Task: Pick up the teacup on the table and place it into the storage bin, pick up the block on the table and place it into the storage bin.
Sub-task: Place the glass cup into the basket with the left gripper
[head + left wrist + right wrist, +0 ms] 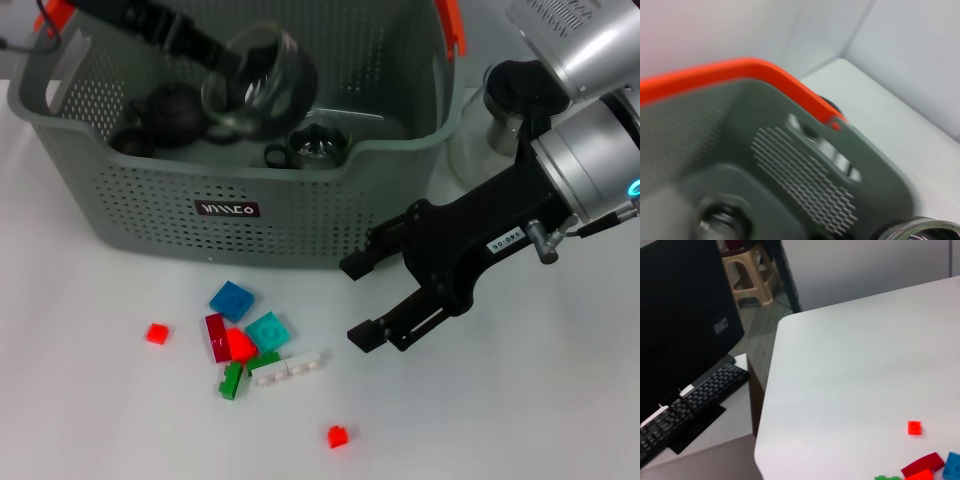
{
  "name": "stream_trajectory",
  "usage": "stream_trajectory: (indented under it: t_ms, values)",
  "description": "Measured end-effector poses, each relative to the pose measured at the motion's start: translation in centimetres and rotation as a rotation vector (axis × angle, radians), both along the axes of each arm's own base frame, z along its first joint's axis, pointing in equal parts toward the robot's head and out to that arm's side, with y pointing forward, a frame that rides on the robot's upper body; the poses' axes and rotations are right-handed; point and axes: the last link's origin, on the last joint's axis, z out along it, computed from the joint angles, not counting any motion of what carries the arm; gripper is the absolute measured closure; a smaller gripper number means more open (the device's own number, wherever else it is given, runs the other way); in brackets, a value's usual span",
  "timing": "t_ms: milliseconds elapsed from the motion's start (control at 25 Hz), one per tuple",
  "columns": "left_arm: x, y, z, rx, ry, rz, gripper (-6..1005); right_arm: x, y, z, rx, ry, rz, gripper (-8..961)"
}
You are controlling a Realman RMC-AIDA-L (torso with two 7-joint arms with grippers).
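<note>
**Left gripper holds a glass cup over the bin; right gripper hangs open to the right of the blocks**

From the head camera you look down on a white surface [120, 420]. The grey-green perforated bin [240, 190] fills the upper left, with an orange clip [452, 25] on its far right rim and a small black label [227, 209] on its near wall. Your left gripper [215, 55] reaches in from the upper left, its dark jaws closed on the rim of a clear glass cup [258, 80], which is tilted above the inside of the bin. On the bin floor sit a dark teapot [165, 115] and a small dark-handled glass cup [315, 148]. Your right gripper [375, 295] hangs in front of the bin's right corner, jaws spread wide with nothing between them. A round clear vessel with a dark lid [500, 110] stands on the surface just right of the bin, partly behind the right arm. In front of the bin lies a cluster of blocks: blue [231, 299], dark red [217, 337], bright red [241, 345], teal [267, 331], green [232, 380] and white [288, 368]. Two small red blocks lie apart, one to the left [157, 333], one nearer you [337, 435].

From the left wrist you see the bin's inner wall [805, 185], its orange rim [765, 75] and a handle slot, all blurred. The jaws are out of view here.

From the right wrist you see the surface [855, 370], a small red block [914, 427], and the edge of the cluster. Beyond the surface edge are a black keyboard [695, 400] and a plastic stool [747, 272]. The jaws are out of view.
</note>
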Motion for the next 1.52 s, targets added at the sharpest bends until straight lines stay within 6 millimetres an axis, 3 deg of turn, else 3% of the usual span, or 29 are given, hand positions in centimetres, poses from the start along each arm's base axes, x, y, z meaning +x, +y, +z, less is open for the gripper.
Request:
stream_trajectory:
  t_ms: [320,600,1040,1520]
  values:
    - [-0.4,4.7,-0.7,0.229,0.112,0.042,935,0.4,-0.2,-0.2,-0.001,0.003,-0.017,56]
    - [0.4,7.3,-4.0,0.329,0.291,0.026,929,0.7,0.0,-0.2,0.005,0.0,-0.033,57]
    - [0.8,7.1,-8.5,0.326,0.507,-0.038,921,0.7,0.2,-0.3,0.02,-0.003,-0.038,56]
    - [0.6,6.6,-9.3,0.31,0.538,-0.051,912,0.7,0.4,-0.3,0.035,0.001,-0.04,56]
